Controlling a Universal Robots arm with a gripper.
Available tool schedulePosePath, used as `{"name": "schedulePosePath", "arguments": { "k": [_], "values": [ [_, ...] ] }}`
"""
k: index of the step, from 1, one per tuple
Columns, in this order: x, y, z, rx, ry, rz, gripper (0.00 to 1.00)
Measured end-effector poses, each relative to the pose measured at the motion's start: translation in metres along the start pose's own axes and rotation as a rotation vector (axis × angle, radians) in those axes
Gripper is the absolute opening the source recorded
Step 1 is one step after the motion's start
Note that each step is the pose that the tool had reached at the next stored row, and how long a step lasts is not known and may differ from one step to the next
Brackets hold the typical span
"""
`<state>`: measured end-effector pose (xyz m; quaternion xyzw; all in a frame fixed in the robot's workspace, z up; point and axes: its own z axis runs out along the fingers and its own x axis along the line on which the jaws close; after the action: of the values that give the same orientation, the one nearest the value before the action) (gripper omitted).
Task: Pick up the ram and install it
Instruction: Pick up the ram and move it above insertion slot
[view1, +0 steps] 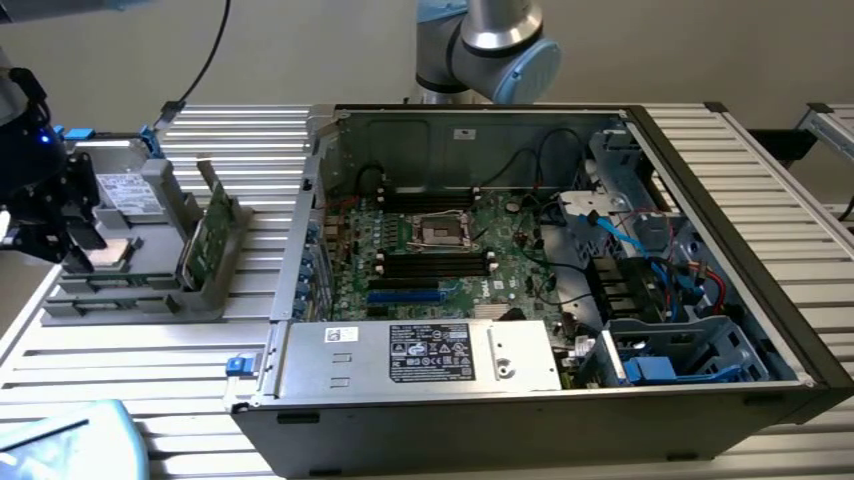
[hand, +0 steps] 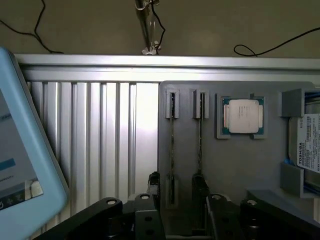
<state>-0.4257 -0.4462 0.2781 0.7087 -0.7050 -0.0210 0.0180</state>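
The gripper (hand: 176, 181) stands released astride the ram (hand: 172, 145), upright in the slot along the holder (hand: 235, 170) edge. Centre it squarely, clear of the second stick (hand: 200, 145).

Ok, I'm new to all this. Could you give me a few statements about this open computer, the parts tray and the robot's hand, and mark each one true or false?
1. The computer case lies open with its motherboard showing. True.
2. The hand is reaching inside the case. False: it hangs over the gray holder, outside the case.
3. A processor chip sits in a pocket of the holder. True.
4. The hand is clamped shut on something. False: its fingers stand apart and hold nothing. The ram stands on edge in a slot of the holder.
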Motion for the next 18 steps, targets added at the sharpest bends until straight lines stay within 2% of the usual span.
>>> {"name": "schedulePosePath", "arguments": {
  "k": [4,9,18],
  "values": [
    [0.0,-0.0001,0.0069,0.0026,0.0001,-0.001,0.4],
    [0.0,-0.0001,0.016,0.0027,0.0006,-0.01,0.4],
    [0.001,0.0005,0.0324,0.0025,0.0029,-0.06,0.4]
  ]
}}
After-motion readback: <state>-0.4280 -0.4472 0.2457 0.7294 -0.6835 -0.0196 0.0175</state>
